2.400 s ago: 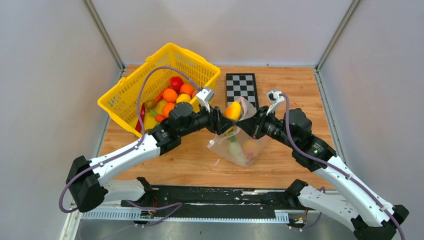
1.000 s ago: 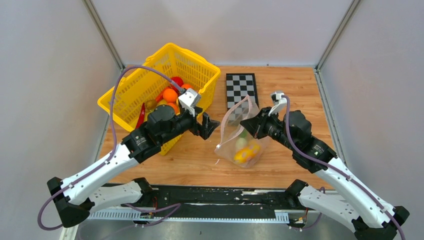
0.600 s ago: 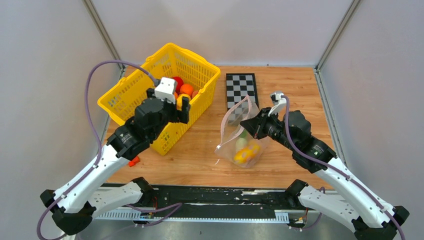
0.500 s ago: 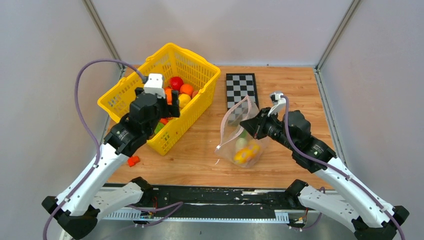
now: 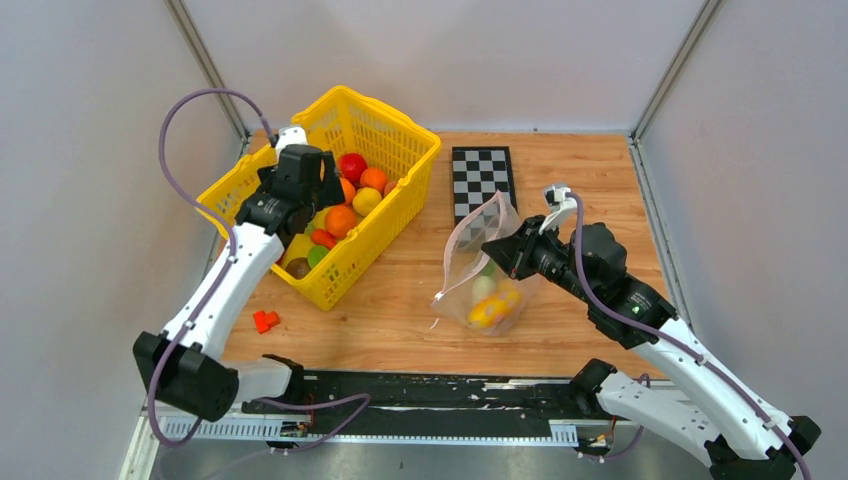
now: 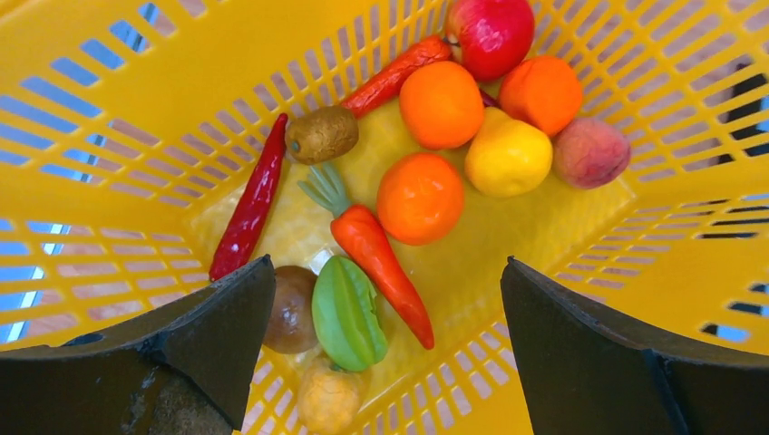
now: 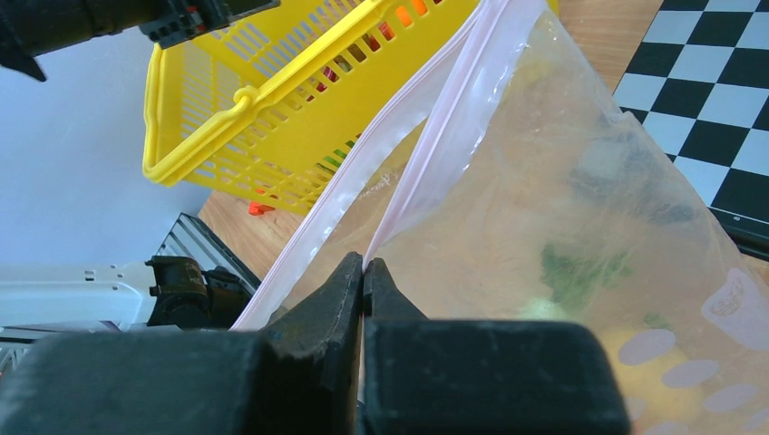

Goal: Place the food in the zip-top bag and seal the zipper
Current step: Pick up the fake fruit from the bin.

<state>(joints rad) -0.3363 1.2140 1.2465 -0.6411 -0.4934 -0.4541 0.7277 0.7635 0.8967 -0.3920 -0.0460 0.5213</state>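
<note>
Left gripper [image 6: 385,272] spread wide over far-left basket [image 6: 118,82], choosing food [image 6: 420,197] | right gripper [image 7: 365,272] pinches bag [image 7: 562,163] rim, mouth propped open

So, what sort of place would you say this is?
Probably a robot data-collection cell in a lab: plain grey panel walls, a checkerboard on the wooden tabletop, and a yellow basket of toy produce.

You had no legible text, label or number in view; print on the bag [image 7: 562,227] was unreadable.
</note>
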